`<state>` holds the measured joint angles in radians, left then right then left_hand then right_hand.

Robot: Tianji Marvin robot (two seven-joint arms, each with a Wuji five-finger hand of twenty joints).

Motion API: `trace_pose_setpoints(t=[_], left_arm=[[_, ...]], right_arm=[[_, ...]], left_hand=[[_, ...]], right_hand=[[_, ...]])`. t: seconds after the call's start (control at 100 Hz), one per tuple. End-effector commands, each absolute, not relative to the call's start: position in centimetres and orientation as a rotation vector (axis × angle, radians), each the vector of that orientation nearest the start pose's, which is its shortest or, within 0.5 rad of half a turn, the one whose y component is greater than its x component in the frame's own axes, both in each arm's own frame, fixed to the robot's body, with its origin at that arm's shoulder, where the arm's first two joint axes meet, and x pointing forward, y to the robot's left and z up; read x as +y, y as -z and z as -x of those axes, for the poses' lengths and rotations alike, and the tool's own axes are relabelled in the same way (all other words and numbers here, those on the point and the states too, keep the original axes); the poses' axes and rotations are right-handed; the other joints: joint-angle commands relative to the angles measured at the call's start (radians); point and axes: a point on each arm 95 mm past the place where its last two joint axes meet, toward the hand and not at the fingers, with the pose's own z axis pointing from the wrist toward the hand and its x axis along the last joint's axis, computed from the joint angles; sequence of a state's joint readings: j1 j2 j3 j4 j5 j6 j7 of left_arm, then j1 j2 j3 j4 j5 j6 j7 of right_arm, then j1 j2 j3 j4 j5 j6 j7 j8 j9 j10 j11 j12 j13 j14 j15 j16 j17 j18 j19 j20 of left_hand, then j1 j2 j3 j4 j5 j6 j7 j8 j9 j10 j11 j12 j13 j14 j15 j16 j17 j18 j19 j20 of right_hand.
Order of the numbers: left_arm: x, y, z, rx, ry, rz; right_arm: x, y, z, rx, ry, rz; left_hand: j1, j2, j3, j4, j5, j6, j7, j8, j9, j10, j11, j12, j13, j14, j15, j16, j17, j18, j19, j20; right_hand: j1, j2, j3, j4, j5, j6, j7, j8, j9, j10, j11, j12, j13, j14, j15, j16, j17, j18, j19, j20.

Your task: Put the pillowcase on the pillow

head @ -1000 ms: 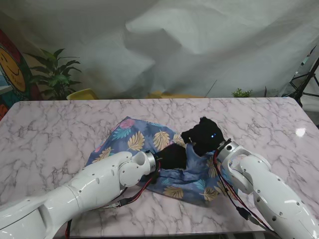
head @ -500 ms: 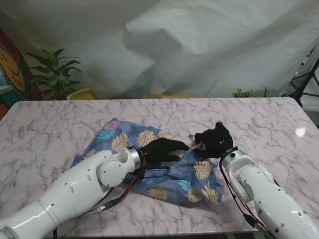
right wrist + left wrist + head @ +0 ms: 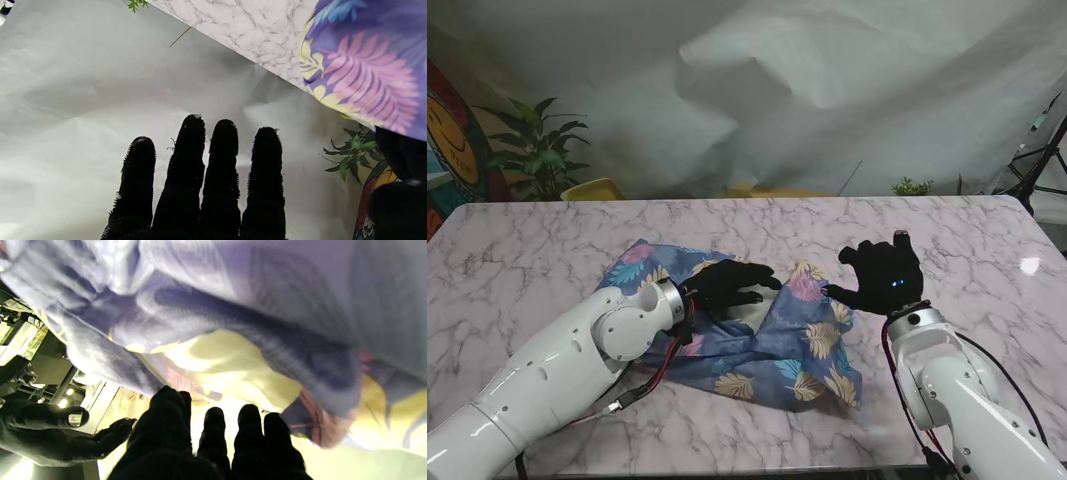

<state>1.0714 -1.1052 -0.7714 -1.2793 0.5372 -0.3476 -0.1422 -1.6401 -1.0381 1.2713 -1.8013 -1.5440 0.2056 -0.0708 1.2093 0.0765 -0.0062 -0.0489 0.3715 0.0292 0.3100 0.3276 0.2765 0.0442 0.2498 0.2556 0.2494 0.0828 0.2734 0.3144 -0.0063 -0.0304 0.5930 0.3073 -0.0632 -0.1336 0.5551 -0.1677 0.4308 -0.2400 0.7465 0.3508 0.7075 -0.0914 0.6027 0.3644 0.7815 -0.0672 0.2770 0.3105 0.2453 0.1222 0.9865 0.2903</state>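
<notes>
Soft, floppy printed cotton, the pillowcase [image 3: 747,330] lies rumpled on the marble counter [image 3: 527,270], between the two arms; it looks light and best gripped at its open hem. At its near-left, the left robot hand [image 3: 727,288] rests fingers-forward on the cloth where pale pillow [image 3: 757,305] shows; it is open, not gripping. Just right of the fabric, the right robot hand [image 3: 882,275] hovers spread wide, holding nothing.
</notes>
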Motion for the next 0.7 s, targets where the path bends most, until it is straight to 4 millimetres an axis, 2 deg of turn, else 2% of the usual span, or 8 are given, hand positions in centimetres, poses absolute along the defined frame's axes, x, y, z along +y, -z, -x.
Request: trace_pose_setpoints(t=[0.0, 0.12, 0.25, 0.31, 0.39, 0.47, 0.63, 0.69], left_arm=[[-9.3, 30.6, -47.1, 1.953, 1.887, 1.157], [-8.8, 30.2, -47.4, 1.95, 1.884, 1.136], [-8.2, 29.8, -47.6, 2.045, 1.805, 1.126], [-7.9, 29.7, -47.8, 2.096, 1.749, 1.115], [-7.5, 29.9, -47.9, 2.146, 1.703, 1.117], [-7.1, 30.1, -47.9, 2.174, 1.666, 1.119], [-6.6, 30.9, -47.9, 2.217, 1.616, 1.12], [-6.7, 31.5, -47.8, 2.236, 1.621, 1.135]], right_arm=[[-1.4, 26.0, -38.2, 1.369, -1.1, -0.673], [-1.2, 26.6, -38.2, 1.421, -1.114, -0.695], [-0.1, 28.4, -39.1, 1.483, -1.16, -0.707], [0.5, 29.0, -39.6, 1.507, -1.18, -0.712], [1.2, 29.6, -40.2, 1.524, -1.203, -0.719], [1.7, 29.8, -40.7, 1.531, -1.227, -0.728], [2.6, 29.5, -41.7, 1.522, -1.254, -0.747], [3.0, 29.1, -42.1, 1.489, -1.244, -0.781]], left_hand=[[0.082, -0.027, 0.054, -0.002, 0.029, -0.045, 0.015, 0.013, 0.006, -0.008, -0.009, 0.002, -0.007, 0.008, -0.013, 0.01, -0.016, 0.003, -0.028, -0.001], [0.081, -0.068, 0.127, -0.006, 0.043, -0.071, 0.034, 0.014, -0.004, -0.01, -0.008, 0.001, -0.014, 0.007, -0.016, 0.012, -0.018, 0.003, -0.035, 0.0], [0.081, -0.14, 0.25, -0.029, 0.043, -0.098, 0.04, 0.004, -0.046, -0.018, -0.018, -0.004, -0.049, 0.008, -0.033, 0.008, -0.023, 0.006, -0.096, -0.012], [0.009, -0.204, 0.45, -0.043, 0.04, -0.108, 0.045, -0.001, -0.066, -0.021, -0.013, -0.003, -0.06, 0.008, -0.037, 0.01, -0.019, 0.006, -0.133, 0.004], [-0.051, -0.261, 0.604, -0.048, 0.034, -0.116, 0.041, -0.008, -0.077, -0.023, -0.024, -0.009, -0.069, 0.01, -0.04, 0.011, -0.019, 0.009, -0.154, 0.009], [-0.095, -0.27, 0.636, -0.05, 0.03, -0.12, 0.038, -0.012, -0.081, -0.023, -0.034, -0.013, -0.071, 0.009, -0.042, 0.01, -0.02, 0.009, -0.156, 0.013], [-0.124, -0.233, 0.557, -0.04, 0.026, -0.108, 0.025, -0.017, -0.083, -0.017, -0.04, -0.01, -0.07, 0.009, -0.044, 0.014, -0.021, 0.01, -0.161, 0.02], [-0.125, -0.229, 0.552, -0.039, 0.023, -0.104, 0.022, -0.017, -0.083, -0.018, -0.04, -0.009, -0.07, 0.007, -0.045, 0.014, -0.021, 0.006, -0.163, 0.021]], right_hand=[[0.02, 0.041, -0.023, 0.034, -0.01, 0.024, -0.01, -0.007, -0.009, 0.02, -0.012, -0.008, -0.019, 0.025, -0.015, -0.012, -0.012, 0.035, -0.01, -0.002], [0.035, 0.055, -0.018, 0.035, 0.033, 0.002, -0.002, -0.001, 0.038, 0.009, -0.014, -0.012, 0.003, 0.017, -0.005, -0.013, -0.004, 0.033, -0.005, -0.004], [0.026, 0.084, -0.025, 0.032, 0.036, -0.001, -0.003, 0.001, 0.05, 0.003, -0.023, -0.014, 0.011, 0.014, -0.008, -0.018, 0.0, 0.032, -0.004, -0.006], [0.022, 0.105, -0.036, 0.031, 0.033, -0.003, -0.004, 0.002, 0.05, 0.003, -0.027, -0.015, 0.009, 0.014, -0.011, -0.02, -0.004, 0.031, -0.008, -0.01], [0.045, 0.128, -0.082, 0.035, 0.034, -0.001, -0.002, 0.005, 0.052, 0.002, -0.028, -0.012, 0.009, 0.014, -0.012, -0.023, -0.004, 0.031, -0.012, -0.016], [0.049, 0.137, -0.091, 0.037, 0.041, -0.003, 0.0, 0.006, 0.056, 0.002, -0.029, -0.011, 0.009, 0.013, -0.012, -0.023, -0.006, 0.032, -0.011, -0.016], [0.052, 0.156, -0.121, 0.039, 0.057, -0.013, 0.003, 0.008, 0.062, 0.003, -0.033, -0.012, 0.01, 0.015, -0.011, -0.022, -0.014, 0.041, -0.016, -0.02], [0.069, 0.189, -0.215, 0.052, 0.059, 0.008, -0.017, 0.004, 0.043, 0.014, -0.041, -0.004, -0.011, 0.031, -0.015, -0.016, -0.029, 0.064, -0.023, -0.026]])
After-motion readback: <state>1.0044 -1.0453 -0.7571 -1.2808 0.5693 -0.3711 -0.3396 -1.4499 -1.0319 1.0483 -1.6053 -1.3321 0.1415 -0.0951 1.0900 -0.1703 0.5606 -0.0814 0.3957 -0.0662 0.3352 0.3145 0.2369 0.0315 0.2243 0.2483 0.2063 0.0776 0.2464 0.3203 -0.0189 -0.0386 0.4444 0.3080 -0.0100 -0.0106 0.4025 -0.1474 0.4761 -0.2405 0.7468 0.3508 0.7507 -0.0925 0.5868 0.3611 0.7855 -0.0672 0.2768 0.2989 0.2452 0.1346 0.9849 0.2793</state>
